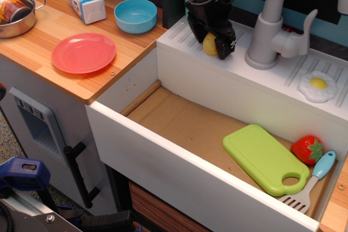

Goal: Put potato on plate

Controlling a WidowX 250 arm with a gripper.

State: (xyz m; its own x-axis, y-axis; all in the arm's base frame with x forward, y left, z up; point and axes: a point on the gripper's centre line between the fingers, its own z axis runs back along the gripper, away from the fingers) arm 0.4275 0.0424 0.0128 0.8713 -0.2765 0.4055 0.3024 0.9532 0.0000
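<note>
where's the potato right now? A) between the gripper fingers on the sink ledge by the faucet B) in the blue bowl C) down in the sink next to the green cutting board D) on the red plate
A: the potato shows as a yellow patch between the fingers of the gripper, on the white ledge left of the faucet; the plate holds nothing.
</note>
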